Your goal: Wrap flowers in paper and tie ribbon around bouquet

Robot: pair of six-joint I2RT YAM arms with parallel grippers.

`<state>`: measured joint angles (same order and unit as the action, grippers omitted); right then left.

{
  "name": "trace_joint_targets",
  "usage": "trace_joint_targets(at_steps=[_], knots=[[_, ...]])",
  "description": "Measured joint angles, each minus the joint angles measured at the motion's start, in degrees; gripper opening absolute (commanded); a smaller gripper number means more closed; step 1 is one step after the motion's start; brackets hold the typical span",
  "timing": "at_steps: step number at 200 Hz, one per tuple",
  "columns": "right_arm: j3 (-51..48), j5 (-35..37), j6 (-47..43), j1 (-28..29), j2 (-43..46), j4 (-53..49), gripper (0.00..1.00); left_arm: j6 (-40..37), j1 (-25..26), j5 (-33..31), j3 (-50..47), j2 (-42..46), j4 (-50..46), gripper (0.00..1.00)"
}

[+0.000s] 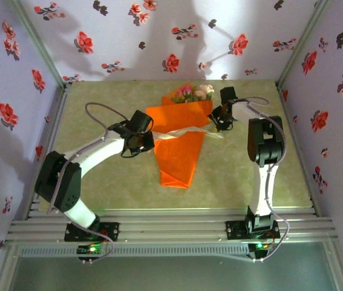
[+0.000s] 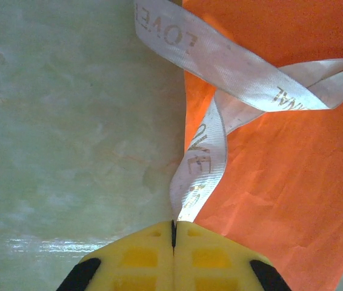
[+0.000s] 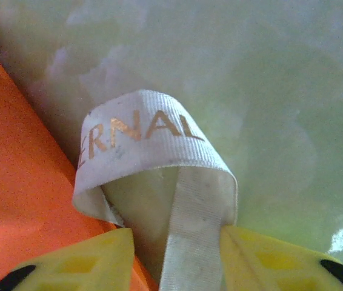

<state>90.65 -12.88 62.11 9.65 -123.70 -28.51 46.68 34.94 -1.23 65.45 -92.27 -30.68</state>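
Left pincer (image 2: 173,225) shut on one ribbon (image 2: 220,66) end; right pincer (image 3: 174,233) about half open, a ribbon loop between its jaws, with no firm grip evident. Bouquet (image 1: 180,145) lies mid-table, flowers (image 1: 193,92) toward the far edge; best to pull both ends outward, evenly and low, so the crossing tightens without dragging it. Table (image 1: 99,182) pale green, glossy — likely slippery; flower-print walls (image 1: 129,36) on three sides.

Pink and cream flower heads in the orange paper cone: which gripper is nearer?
Right: right gripper sits close, right of the flower heads; left gripper is farther, left of the cone's middle.
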Motion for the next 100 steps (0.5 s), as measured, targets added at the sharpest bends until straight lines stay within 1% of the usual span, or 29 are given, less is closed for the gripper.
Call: trace_joint_targets(at_steps=[22,100], knots=[[-2.12,0.00,1.92,-0.02,1.20,1.09,0.46,0.02,-0.09,0.02,0.00,0.00,0.02,0.00],[-1.84,-0.11,12.79,1.27,0.92,0.92,0.46,0.50,-0.09,0.42,0.28,-0.02,0.09,0.00]])
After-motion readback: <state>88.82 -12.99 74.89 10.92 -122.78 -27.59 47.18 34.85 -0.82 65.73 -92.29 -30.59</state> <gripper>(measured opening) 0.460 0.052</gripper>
